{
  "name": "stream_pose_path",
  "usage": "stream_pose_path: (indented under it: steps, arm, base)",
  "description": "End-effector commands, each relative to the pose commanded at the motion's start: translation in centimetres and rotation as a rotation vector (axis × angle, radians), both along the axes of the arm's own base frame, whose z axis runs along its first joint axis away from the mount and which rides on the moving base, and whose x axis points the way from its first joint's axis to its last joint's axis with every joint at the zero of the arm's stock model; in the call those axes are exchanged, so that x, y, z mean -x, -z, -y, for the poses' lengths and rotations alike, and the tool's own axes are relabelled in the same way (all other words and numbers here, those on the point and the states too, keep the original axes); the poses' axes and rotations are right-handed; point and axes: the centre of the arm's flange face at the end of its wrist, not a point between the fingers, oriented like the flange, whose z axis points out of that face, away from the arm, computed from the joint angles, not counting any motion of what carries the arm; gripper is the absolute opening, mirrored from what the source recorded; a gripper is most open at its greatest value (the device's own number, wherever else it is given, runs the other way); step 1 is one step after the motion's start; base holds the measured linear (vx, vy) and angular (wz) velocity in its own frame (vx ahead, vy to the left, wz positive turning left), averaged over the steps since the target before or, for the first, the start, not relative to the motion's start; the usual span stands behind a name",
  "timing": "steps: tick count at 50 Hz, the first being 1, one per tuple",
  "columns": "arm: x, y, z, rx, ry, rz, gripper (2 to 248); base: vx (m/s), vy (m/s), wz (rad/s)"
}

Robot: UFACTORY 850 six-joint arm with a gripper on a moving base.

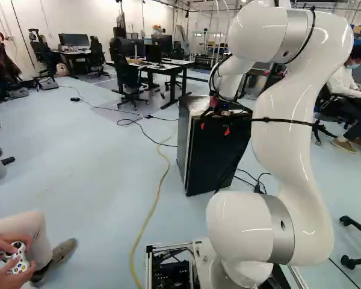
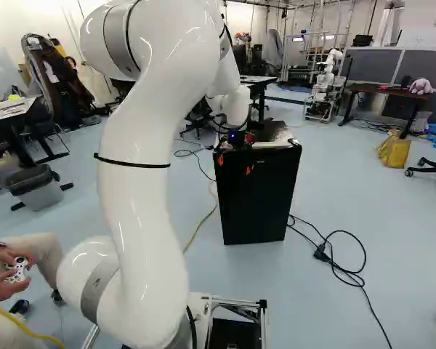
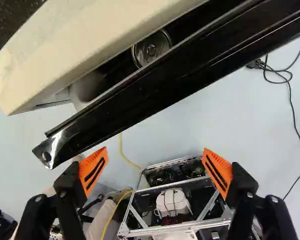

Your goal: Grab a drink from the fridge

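My gripper (image 1: 215, 127) hangs at the upper front of the black fridge (image 1: 212, 159), its two orange tips apart; in the right base view the gripper (image 2: 235, 163) shows against the same fridge (image 2: 258, 200). Seen from above in the wrist view, the gripper (image 3: 155, 152) stands open, nothing between its orange pads. Just ahead of the fingertips runs the top edge of the black fridge door (image 3: 155, 90), slightly ajar from the pale cabinet (image 3: 85, 40). Through the gap the round top of a drink can (image 3: 151, 48) shows; its lower part is hidden.
A yellow cable (image 1: 153, 208) runs along the floor left of the fridge, black cables (image 2: 341, 269) to its right. A seated person holding a controller (image 1: 18, 257) is at the near left. Desks (image 1: 162, 67) stand behind, and another robot (image 2: 325, 83) is at the back.
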Motion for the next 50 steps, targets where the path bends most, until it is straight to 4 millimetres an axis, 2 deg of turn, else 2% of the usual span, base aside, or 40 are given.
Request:
stream_pose_path:
  steps: [50]
  arm:
    - [-0.84,-0.08,0.24,0.031,0.008,0.077,247]
  base:
    - [0.0,0.0,0.0]
